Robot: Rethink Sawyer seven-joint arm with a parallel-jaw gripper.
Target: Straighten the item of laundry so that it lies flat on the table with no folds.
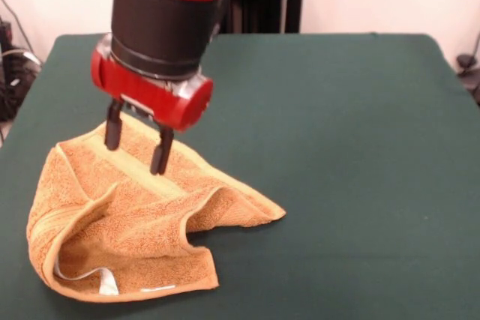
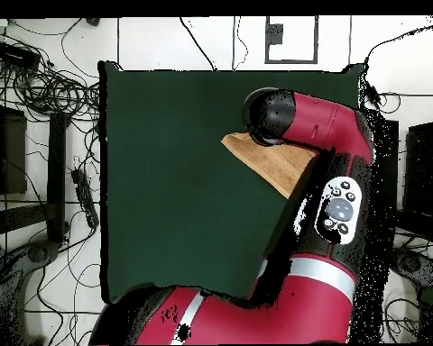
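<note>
orange-tan terry towel (image 1: 127, 222) lies crumpled and folded on the green table (image 1: 337, 148), not flat. in the front view it sits at the lower left of the table, close to the near edge and left side. its right part is folded over on itself, making a raised curled lip in the middle and a pointed corner sticking out to the right. the near left edge is rolled up, showing a white label at the bottom hem. a flat woven band runs along the left edge and another crosses the upper part under the fingers. the heap's long axis runs roughly from the upper left down to the right-hand point, slanted to the table edges. in the overhead view only a tan wedge of towel (image 2: 270, 162) shows beside the arm (image 2: 319, 126), the rest is hidden. gripper (image 1: 136, 146) hangs over the towel's far part, jaws open with a gap between, tips well above the cloth, not touching it, nothing held
</note>
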